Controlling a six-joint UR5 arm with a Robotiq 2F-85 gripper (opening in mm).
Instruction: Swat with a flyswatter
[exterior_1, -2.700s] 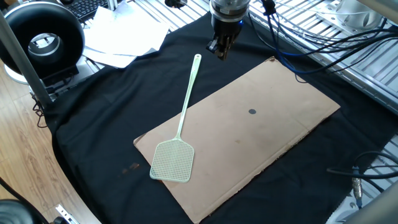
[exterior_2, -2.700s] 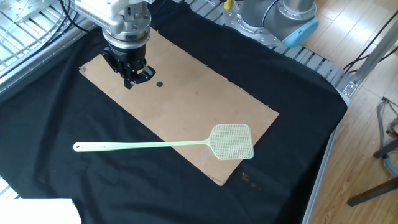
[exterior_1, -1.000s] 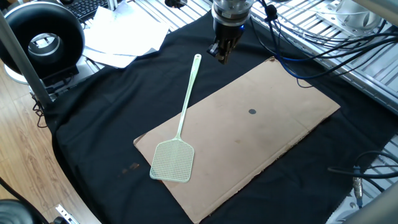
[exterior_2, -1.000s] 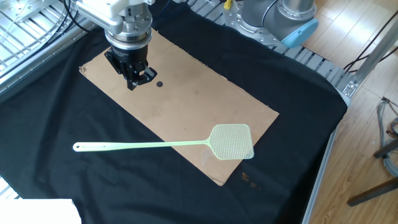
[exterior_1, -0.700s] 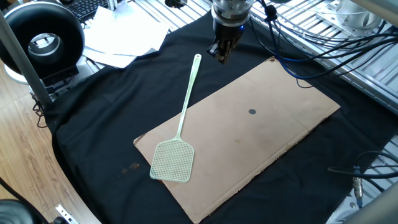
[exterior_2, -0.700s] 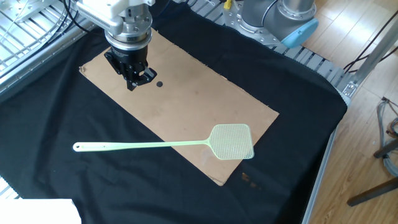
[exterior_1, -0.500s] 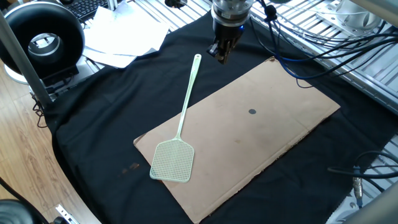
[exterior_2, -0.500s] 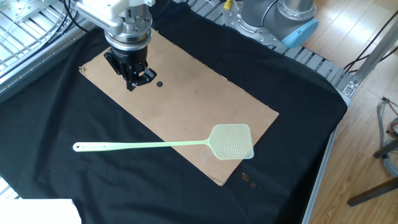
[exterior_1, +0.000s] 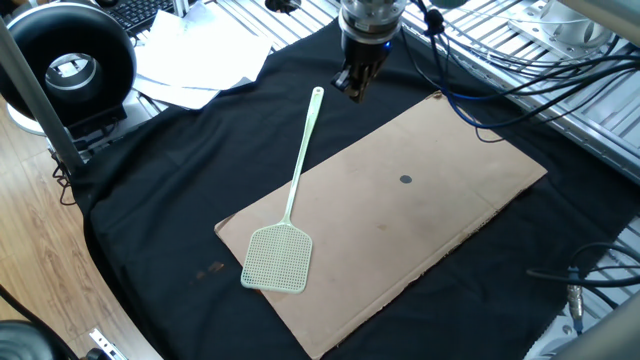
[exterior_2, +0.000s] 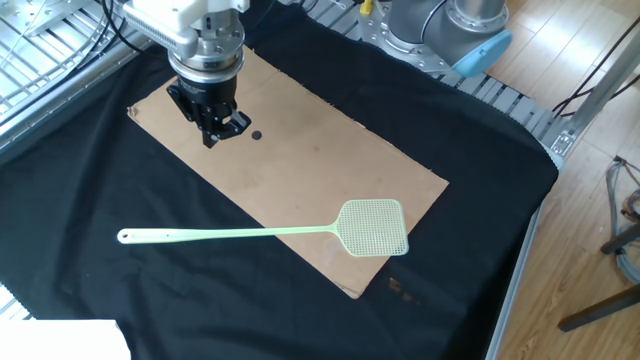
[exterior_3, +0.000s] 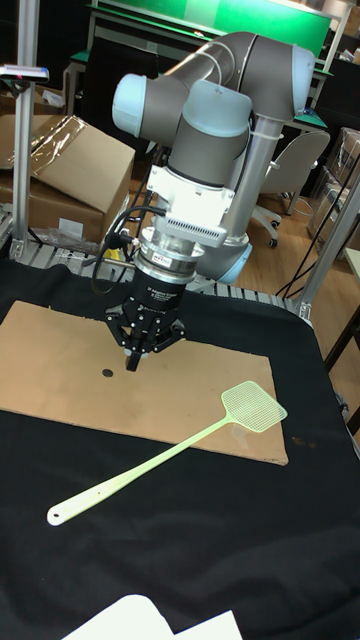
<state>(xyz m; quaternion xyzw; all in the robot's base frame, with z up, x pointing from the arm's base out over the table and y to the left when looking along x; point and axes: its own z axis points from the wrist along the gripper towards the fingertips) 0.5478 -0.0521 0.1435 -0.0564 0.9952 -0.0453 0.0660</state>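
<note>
The pale green flyswatter (exterior_1: 277, 258) lies flat, its mesh head on the near corner of a brown cardboard sheet (exterior_1: 430, 210). Its thin handle runs out over the black cloth to its tip by the gripper. It also shows in the other fixed view as the flyswatter (exterior_2: 375, 227) and in the tall fixed view as the flyswatter (exterior_3: 252, 404). My gripper (exterior_1: 355, 92) points down over the cardboard's far end, beside a small dark dot (exterior_2: 257, 136). The gripper (exterior_2: 212, 138) is shut and holds nothing. The gripper (exterior_3: 133, 363) is apart from the handle.
Black cloth (exterior_1: 170, 190) covers the table. White papers (exterior_1: 205, 60) and a black round device (exterior_1: 70, 60) sit at one corner. Cables (exterior_1: 520, 70) run over the metal frame. The arm's base (exterior_2: 450, 30) stands at the table's edge, with cardboard boxes (exterior_3: 70, 165) behind it.
The gripper has shifted only very slightly near the handle's tip. The flyswatter has not moved.
</note>
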